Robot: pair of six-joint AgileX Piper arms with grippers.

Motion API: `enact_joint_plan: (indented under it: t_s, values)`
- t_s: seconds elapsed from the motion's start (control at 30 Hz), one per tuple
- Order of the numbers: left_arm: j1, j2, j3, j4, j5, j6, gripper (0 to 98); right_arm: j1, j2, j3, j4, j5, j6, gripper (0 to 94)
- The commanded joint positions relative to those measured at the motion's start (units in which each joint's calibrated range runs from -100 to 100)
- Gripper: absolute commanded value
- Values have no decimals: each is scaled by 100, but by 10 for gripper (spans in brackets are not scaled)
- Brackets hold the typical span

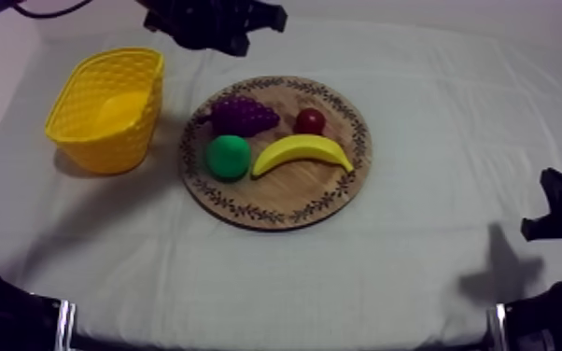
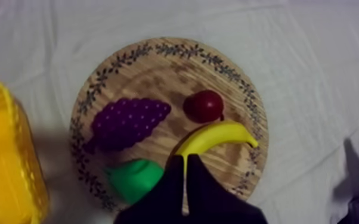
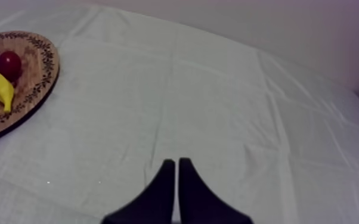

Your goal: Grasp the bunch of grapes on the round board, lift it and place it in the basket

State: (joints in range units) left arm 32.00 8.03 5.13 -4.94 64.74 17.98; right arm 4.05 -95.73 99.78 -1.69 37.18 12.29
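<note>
The table [image 1: 434, 215], under a grey-white cloth, carries the yellow basket [image 1: 98, 149] at the far left and the round wooden board [image 1: 275, 207] just right of it, near the middle.

looked black throughout, blocky and angular.
tapered to dark wedge-shaped fingers at left gripper [image 2: 185, 159] and right gripper [image 3: 176, 162]; wore pale bands [image 1: 63, 322] lower down.

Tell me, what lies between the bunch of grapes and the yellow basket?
Nothing stands there: from the bunch of grapes to the yellow basket runs only the patterned rim of the wooden board, then a strip of bare cloth. The top view shows it.
</note>
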Motion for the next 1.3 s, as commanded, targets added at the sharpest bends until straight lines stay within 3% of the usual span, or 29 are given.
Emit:
enact_joint_plan:
  t_s: [0.0,0.13,0.33,0.6,1.07,1.1,1.27]
  values:
    - [-62,8,107,131,-372,-2043,0,1,-2,-1,1,0,-1,5]
    - [-288,174,11,341,-365,-2926,0,1,-2,-1,1,0,-1,5]
    - [-572,644,-321,365,-204,-3561,0,1,-2,-1,1,0,-1,5]
    - [-663,1106,-479,249,-162,-3895,0,1,-2,-1,1,0,-1,5]
    - [-602,1201,-404,52,-305,-3957,2,1,-2,-1,1,0,-1,5]
    - [-598,1204,-386,33,-328,-3963,35,1,-2,-1,1,0,-1,5]
    - [-585,1157,-183,-59,-402,-3999,437,1,-2,-1,1,0,-1,5]
